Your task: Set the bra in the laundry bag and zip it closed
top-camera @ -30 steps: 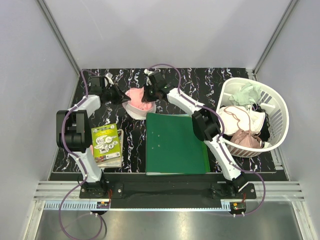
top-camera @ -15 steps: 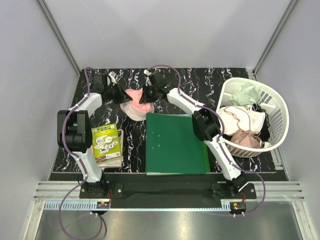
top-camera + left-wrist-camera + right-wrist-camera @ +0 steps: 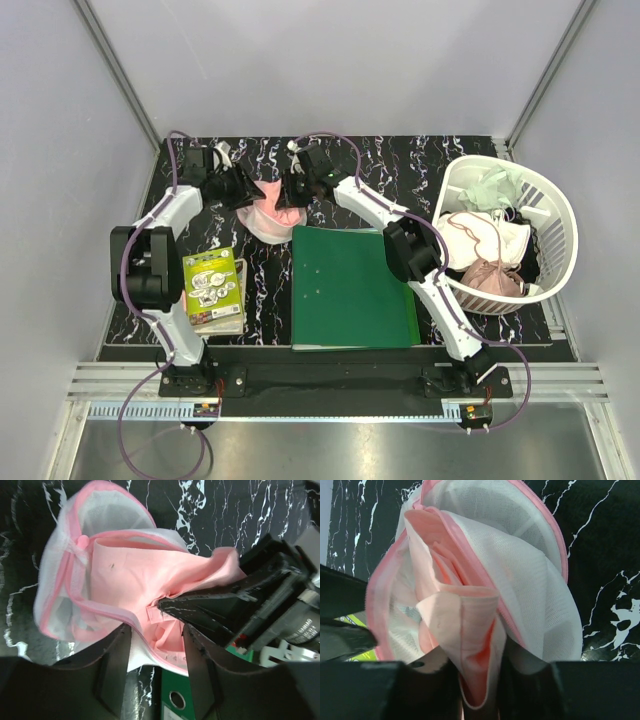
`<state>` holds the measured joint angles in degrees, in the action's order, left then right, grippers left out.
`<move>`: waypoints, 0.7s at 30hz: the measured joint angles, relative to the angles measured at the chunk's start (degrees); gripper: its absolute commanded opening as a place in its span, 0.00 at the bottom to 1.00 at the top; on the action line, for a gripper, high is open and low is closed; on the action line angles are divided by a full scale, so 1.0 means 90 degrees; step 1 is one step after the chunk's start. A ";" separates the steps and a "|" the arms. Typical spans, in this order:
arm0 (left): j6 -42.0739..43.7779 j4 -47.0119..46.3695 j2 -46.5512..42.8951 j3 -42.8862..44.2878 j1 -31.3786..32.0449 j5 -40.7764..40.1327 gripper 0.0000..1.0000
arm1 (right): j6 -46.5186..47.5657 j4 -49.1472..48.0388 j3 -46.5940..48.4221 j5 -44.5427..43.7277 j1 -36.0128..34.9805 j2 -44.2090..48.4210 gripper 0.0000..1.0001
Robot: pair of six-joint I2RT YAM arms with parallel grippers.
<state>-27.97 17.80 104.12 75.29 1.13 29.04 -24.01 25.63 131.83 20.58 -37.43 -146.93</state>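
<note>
The laundry bag (image 3: 262, 222) lies on the black marbled table (image 3: 420, 160) in the upper centre-left of the top view, just above the upper left corner of the green folder (image 3: 350, 290) and well apart from the white basket (image 3: 565, 215) at the right edge. The bag is open, and the pink bra (image 3: 462, 617) sits partly inside the mouth, with one folded cup or band protruding over the rim. The left gripper (image 3: 155, 640) stands at the left side of the bag. Its fingers are open and still opening, with the rim loose between them, not held. The right gripper (image 3: 476, 672) stands at the right side, its fingers nearly together and clamped on a hanging fold of the bra. Handling judgement: both items are very light, soft and limp. The mesh will collapse unless the rim is held up. The bra cup has some spring and is likely to push back out of the mouth. Take the bag by its pink rim, not by the mesh, which may snag. Take the bra by a thick fold or band and press it fully below the rim. The zip (image 3: 551, 535) is open along the rim, and the puller cannot be located in these views.
</note>
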 measured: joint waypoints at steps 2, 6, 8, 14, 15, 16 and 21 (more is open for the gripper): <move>0.0083 0.0085 -0.0206 0.0000 0.0022 -0.0180 0.51 | 0.0002 0.0002 -0.0005 0.0019 -0.0002 0.0000 0.44; 0.0168 0.0155 -0.0639 0.0002 0.0039 -0.0452 0.50 | 0.0012 0.0007 -0.0002 0.0172 -0.0005 0.0002 0.56; 0.0211 0.0240 -0.0828 0.0015 0.0046 -0.0619 0.50 | 0.0012 0.0029 -0.0002 0.0197 -0.0007 0.0002 0.59; 0.0296 0.0345 -0.0986 0.0359 0.0051 -0.0775 0.46 | 0.0080 0.0379 0.0087 0.0274 -0.0007 0.0044 0.73; 0.0294 0.0347 -0.0986 0.0384 0.0051 -0.0767 0.45 | 0.0112 0.0471 0.0117 0.0270 -0.0007 0.0070 0.75; 0.0291 0.0345 -0.0986 0.0398 0.0051 -0.0733 0.45 | 0.0148 0.0554 0.0143 0.0265 -0.0007 0.0119 0.76; 0.0260 0.0369 -0.0899 0.0418 0.0121 -0.0578 0.45 | 0.0321 0.1013 0.0641 0.0109 -0.0007 0.0313 0.84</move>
<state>-25.63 21.12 96.03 79.05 2.22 23.83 -21.12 34.74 137.60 21.56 -37.50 -144.11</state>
